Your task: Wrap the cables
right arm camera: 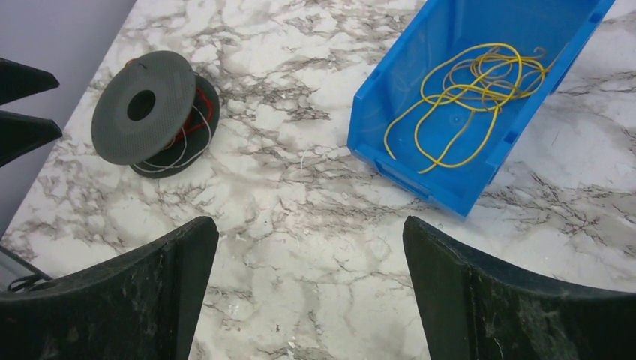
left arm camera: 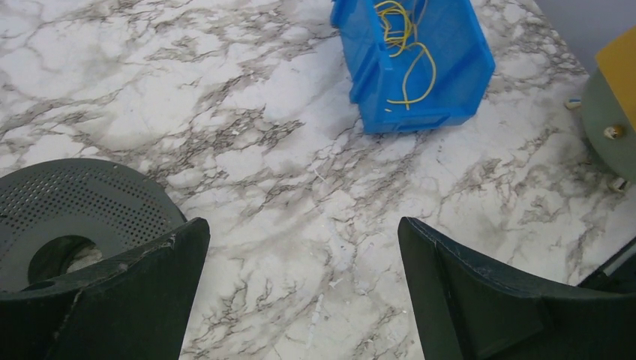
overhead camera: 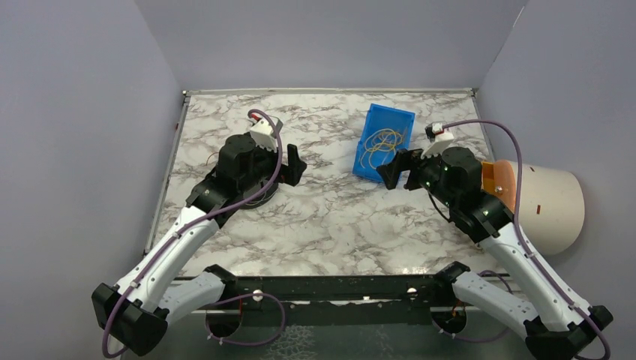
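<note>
Yellow cables in blue bin

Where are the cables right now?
Top view: the cables lie loose in the blue bin, far right part of the table, just beyond the right hand.

A: Any print on the blue bin or the black spool?

B: Checked from above and from both wrist views: no readable text, label or number on either. There is one small red mark on the cream drum at far right, too small to read.
</note>
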Robot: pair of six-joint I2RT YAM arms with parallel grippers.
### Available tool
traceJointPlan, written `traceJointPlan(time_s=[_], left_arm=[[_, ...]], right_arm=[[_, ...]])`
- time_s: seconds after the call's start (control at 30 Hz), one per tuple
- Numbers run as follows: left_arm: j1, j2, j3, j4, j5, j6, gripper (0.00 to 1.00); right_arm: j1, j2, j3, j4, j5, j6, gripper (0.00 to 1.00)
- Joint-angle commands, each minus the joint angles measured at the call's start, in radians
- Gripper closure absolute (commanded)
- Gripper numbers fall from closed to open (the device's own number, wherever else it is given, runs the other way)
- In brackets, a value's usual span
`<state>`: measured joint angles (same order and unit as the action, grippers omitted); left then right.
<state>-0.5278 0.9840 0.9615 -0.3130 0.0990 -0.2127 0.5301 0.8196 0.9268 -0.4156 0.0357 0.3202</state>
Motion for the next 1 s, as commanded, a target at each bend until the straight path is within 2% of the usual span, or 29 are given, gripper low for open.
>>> traceJointPlan(time_s=[0.0, 0.27, 0.6, 0.73, 0.83, 0.97], left_arm=[[-0.002, 0.025, 0.005, -0.063, -0.162, -0.016, 0.01], [0.021, 0.11, 0.051, -0.175, -0.41, -0.027, 0.01], [0.195, 0.172, 0.048, -0.175, -0.353, -0.03, 0.01], [0.228, 0.202, 0.045, -0.172, -0.352, -0.038, 0.07], [0.243, 0.231, 0.05, -0.171, -0.36, -0.044, 0.11], [0.256, 0.274, 0.065, -0.174, -0.379, -0.045, 0.18]], right_arm=[[0.004, 0.035, 0.036, -0.034, -0.032, -0.033, 0.03], [0.005, 0.093, 0.025, -0.012, -0.106, -0.028, 0.11], [0.005, 0.1, -0.011, 0.021, -0.109, -0.022, 0.21], [0.005, 0.101, -0.024, 0.028, -0.108, -0.012, 0.25], [0.004, 0.102, -0.038, 0.04, -0.106, -0.007, 0.33], [0.004, 0.096, -0.053, 0.048, -0.101, -0.002, 0.35]])
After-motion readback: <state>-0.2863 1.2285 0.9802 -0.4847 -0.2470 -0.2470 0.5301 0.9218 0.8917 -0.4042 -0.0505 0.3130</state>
